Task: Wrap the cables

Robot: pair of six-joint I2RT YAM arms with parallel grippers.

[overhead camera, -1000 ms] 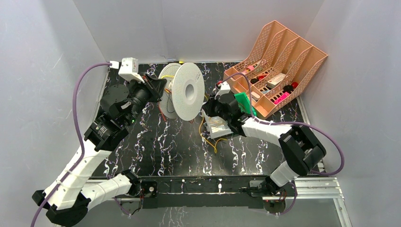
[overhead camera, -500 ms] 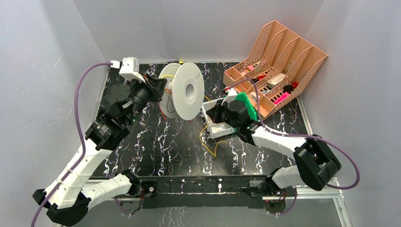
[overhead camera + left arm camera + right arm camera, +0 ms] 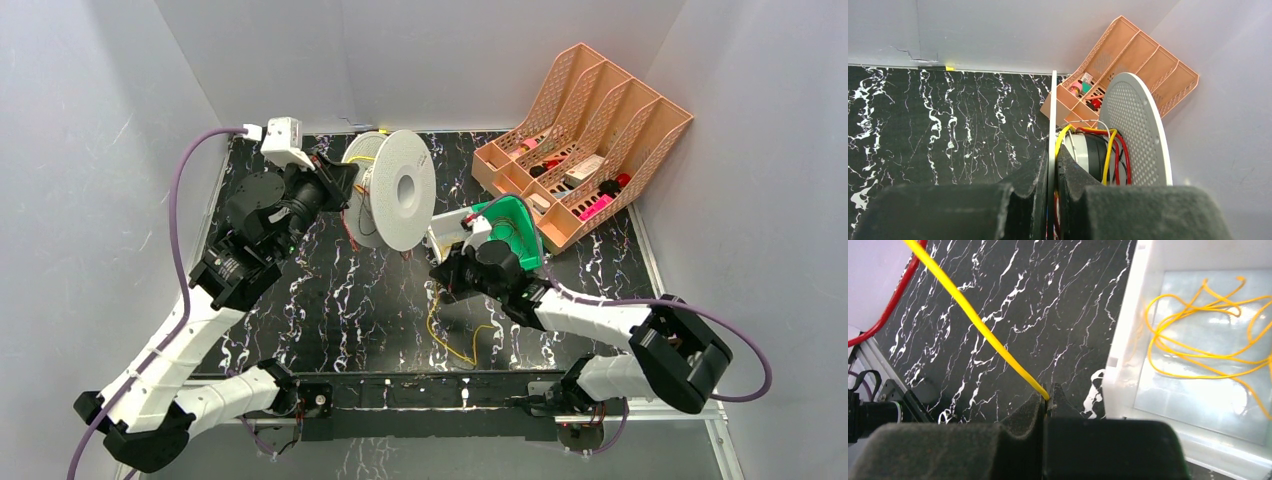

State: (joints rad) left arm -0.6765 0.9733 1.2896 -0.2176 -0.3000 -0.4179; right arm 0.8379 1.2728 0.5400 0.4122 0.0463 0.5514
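Observation:
A white round spool (image 3: pixel 400 190) is held up in the air above the black marbled table. My left gripper (image 3: pixel 343 192) is shut on its thin left flange (image 3: pixel 1053 110). Yellow cable turns (image 3: pixel 1108 155) and red wire lie round the hub. My right gripper (image 3: pixel 1048 392) is shut on one yellow cable (image 3: pixel 978 322), which runs taut up and to the left. In the top view that gripper (image 3: pixel 441 276) hangs in front of the spool, with slack cable (image 3: pixel 447 338) looping on the table. More yellow cables (image 3: pixel 1198 335) lie in a white tray (image 3: pixel 1122 340).
A peach slotted organizer (image 3: pixel 590 125) with small items stands at the back right. A red wire (image 3: pixel 883 310) crosses the upper left of the right wrist view. The white tray (image 3: pixel 442 236) sits right beside the spool, partly under the right arm.
The right gripper closed on the yellow cable and drew back toward the near edge, pulling cable out onto the table. The left arm shifted slightly, still holding the spool.

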